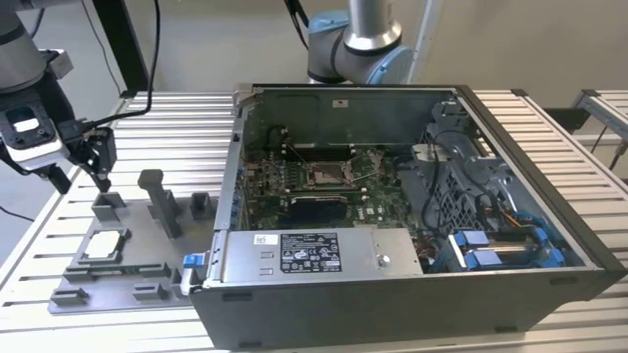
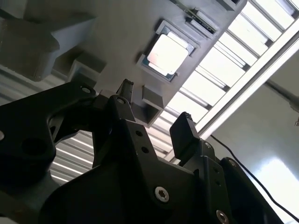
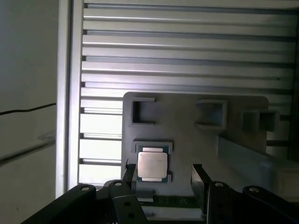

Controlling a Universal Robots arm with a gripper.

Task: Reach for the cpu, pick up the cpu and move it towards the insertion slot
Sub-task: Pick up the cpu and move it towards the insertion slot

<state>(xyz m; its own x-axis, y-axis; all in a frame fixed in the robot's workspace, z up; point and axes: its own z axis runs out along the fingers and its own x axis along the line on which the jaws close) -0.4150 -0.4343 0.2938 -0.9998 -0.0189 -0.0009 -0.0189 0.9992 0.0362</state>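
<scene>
Over on the exterior view's left the gripper (image 1: pixel 81 176) hangs above the grey tray (image 1: pixel 147 250), fingers spread wide with nothing between them, I'd guess so they can straddle the part. The cpu (image 1: pixel 103 246) lies flat, shiny side up, in a shallow pocket of that tray, which probably keeps it from sliding around. Further right, the insertion slot (image 1: pixel 329 174) sits inside the open computer case (image 1: pixel 393 309), well apart from the cpu.
</scene>
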